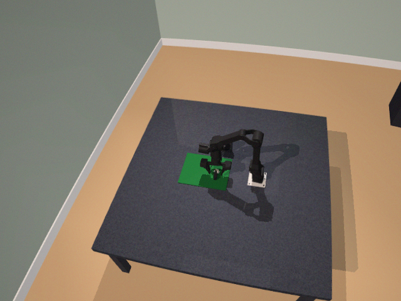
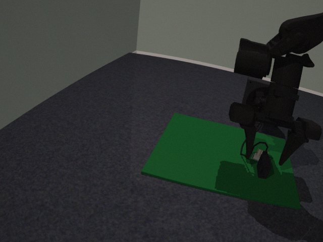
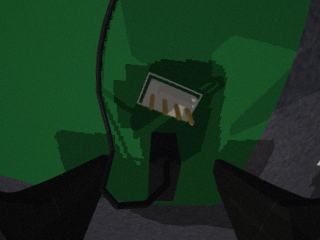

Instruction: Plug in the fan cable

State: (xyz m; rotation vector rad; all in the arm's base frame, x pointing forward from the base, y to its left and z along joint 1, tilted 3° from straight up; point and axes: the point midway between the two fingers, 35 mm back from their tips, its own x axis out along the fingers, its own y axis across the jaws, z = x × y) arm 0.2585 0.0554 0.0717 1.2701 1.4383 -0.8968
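The green board [image 1: 191, 168] [image 2: 193, 148] [image 3: 40, 75] lies flat on the table. The white four-pin header [image 2: 256, 156] [image 3: 172, 95] shows bare, uncovered pins near the board's right side. The black plug [image 2: 264, 168] [image 3: 164, 177] is upright right beside the header, not on it. The black cable [image 2: 260, 142] [image 3: 98, 75] loops to the plug's top. My gripper [image 1: 216, 171] [image 2: 264, 161] [image 3: 162, 164] is open and low over the board. Its fingers stand on either side of the plug with a gap at each side; whether the tips touch the board is unclear.
The dark square fan [image 2: 245, 91] stands behind the board, partly hidden by the gripper. The arm's white base plate [image 1: 250, 182] is to the right of the board on the dark table [image 1: 200, 226]. The cable runs close by the left finger.
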